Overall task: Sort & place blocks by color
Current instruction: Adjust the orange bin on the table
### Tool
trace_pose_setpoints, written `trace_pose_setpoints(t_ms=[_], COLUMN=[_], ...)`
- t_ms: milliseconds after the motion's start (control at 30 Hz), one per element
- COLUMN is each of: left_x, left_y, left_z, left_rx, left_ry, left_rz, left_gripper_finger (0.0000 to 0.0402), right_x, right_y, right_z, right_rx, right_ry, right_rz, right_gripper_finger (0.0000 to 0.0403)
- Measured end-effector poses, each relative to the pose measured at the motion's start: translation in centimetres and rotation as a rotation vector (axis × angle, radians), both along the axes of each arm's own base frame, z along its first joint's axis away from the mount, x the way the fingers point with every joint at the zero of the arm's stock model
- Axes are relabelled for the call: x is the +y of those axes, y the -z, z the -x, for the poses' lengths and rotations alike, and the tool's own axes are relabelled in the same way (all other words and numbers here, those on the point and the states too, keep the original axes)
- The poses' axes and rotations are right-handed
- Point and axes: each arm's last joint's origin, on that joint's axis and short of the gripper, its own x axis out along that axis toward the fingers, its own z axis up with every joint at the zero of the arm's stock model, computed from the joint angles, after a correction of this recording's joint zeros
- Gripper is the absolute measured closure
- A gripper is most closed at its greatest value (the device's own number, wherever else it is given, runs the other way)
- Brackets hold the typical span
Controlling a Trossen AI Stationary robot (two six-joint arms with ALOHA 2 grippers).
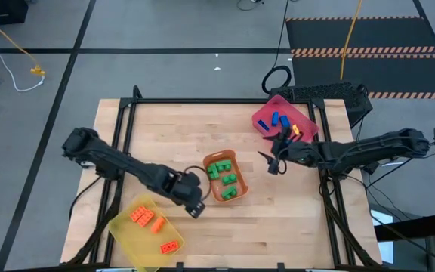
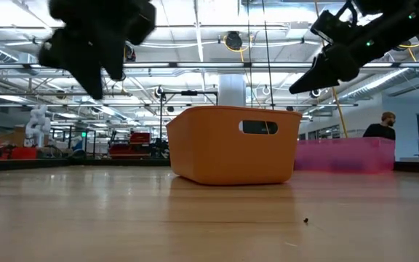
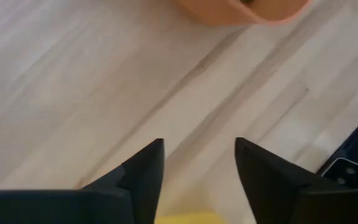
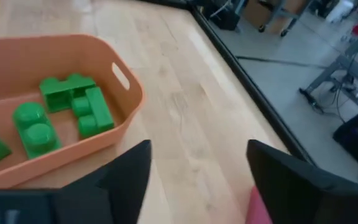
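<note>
With green blocks [image 1: 222, 175] binned in the orange tray [image 1: 235, 195], both grippers, left [image 1: 195, 209] and right [image 1: 273, 162], are held apart and empty, so a careless swing could clip the tray.

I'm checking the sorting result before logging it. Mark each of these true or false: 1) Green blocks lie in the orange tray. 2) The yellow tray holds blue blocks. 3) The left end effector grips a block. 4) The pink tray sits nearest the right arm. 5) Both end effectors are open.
1) True: the green blocks lie in the orange tray.
2) False: the yellow tray holds orange blocks; the blue blocks are in the pink tray.
3) False: the left end effector is open with nothing between its fingers.
4) True.
5) True: the right end effector is open and empty too.
</note>
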Motion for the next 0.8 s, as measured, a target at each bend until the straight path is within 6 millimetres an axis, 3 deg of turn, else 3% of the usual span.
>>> trace_pose_setpoints(t_ms=[133, 367, 800], left_x=[-0.2, 0.1, 1.2], left_y=[1.7, 3.3, 5.3], left_z=[-1.8, -2.8, -5.0], left_rx=[-0.053, -0.043, -0.095], left_ry=[0.090, 0.126, 0.185], left_rz=[-0.028, -0.054, -0.040], left_gripper_finger=[0.0262, 0.0385, 0.0396], right_x=[0.0, -0.1, -1.6], right_y=[-0.2, 0.2, 4.3], right_z=[-0.2, -0.7, -3.5], right_rx=[-0.009, 0.019, 0.141], right_ry=[-0.028, -0.139, -0.234], right_rz=[0.047, 0.001, -0.126], right_gripper_finger=[0.0207, 0.0381, 0.0402])
